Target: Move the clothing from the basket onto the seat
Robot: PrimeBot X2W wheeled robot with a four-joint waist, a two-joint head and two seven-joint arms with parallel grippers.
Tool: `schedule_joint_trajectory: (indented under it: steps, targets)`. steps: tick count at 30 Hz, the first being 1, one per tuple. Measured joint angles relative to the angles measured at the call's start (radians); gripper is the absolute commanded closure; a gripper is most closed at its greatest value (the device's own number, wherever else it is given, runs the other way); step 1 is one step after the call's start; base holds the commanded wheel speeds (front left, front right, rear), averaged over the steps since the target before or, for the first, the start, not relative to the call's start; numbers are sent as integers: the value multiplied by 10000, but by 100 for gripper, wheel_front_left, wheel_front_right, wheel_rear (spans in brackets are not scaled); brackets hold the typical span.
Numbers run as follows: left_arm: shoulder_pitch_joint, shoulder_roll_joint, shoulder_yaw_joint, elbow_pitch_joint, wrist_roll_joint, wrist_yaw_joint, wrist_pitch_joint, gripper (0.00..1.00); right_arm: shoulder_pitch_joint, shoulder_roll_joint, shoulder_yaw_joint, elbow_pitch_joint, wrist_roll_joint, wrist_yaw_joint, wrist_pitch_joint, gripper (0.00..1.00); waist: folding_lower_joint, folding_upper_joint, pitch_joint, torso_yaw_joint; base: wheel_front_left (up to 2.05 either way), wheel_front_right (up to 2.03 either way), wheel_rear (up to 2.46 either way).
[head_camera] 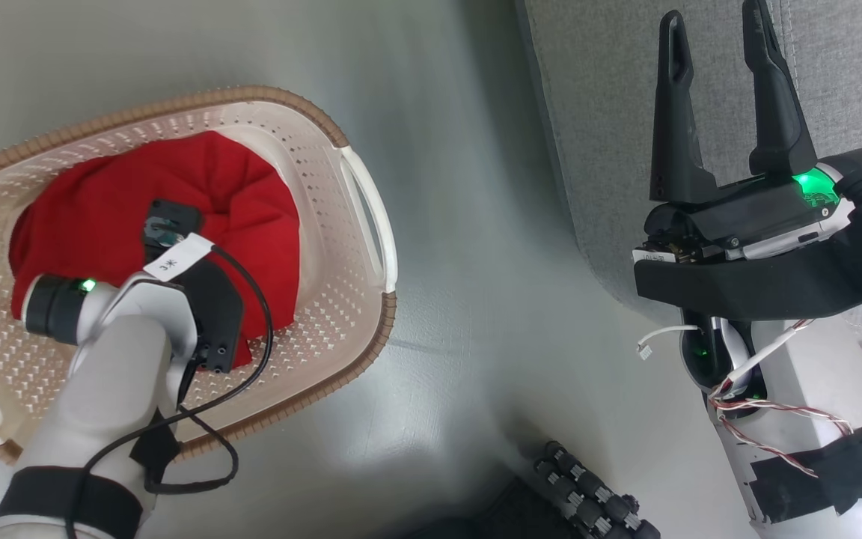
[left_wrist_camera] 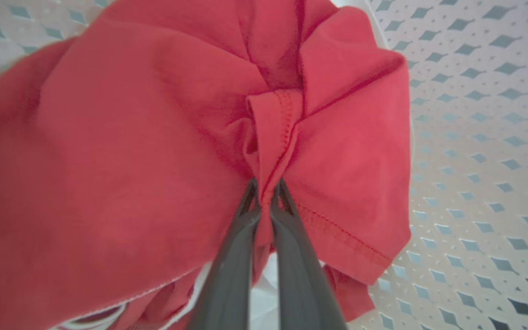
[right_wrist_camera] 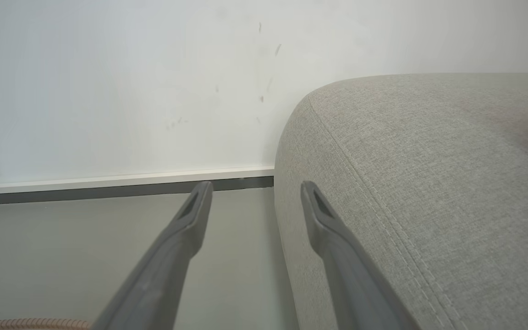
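Left wrist view has the left gripper (left_wrist_camera: 266,185) clenched on a hemmed fold of the clothing (left_wrist_camera: 131,137), which lies bunched inside the basket (left_wrist_camera: 475,137), a pinch seemingly meant for lifting it out. In the head view the right gripper (head_camera: 713,11) hangs released at two o'clock near the seat (head_camera: 610,112), the basket at nine o'clock.

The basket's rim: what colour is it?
Brown, with a woven look. The basket's rim shows best in the head view.
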Motion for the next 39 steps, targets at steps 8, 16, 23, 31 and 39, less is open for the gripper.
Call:
schedule_joint_trajectory:
  steps: [8, 16, 23, 31, 39]
  targets:
    - [-35, -397, 29, 215, -105, -107, -320, 100, -36, -61, 0, 234, -61, 46, -58, 0, 0, -2, -311, 225, 0, 0, 0]
    - [41, -757, 366, 355, -631, -165, -1062, 100, -53, -355, 61, 548, -297, 219, -86, 0, -1, -2, -840, 616, 0, 0, 0]
    - [477, -963, 754, 447, -1147, -178, -1977, 100, -54, -596, 169, 961, -546, 309, -86, 0, -1, -2, -1579, 1119, 0, 0, 0]
    - [925, -1145, 930, 454, -1363, -351, -2888, 100, -21, -784, 136, 1383, -573, 318, -86, 0, -1, -2, -2466, 1650, 0, 0, 0]
    - [1333, -1220, 1001, 454, -1680, -443, -3639, 100, 369, -894, 17, 1969, -539, 318, -86, 0, -1, -2, -3485, 2132, 0, 0, 0]
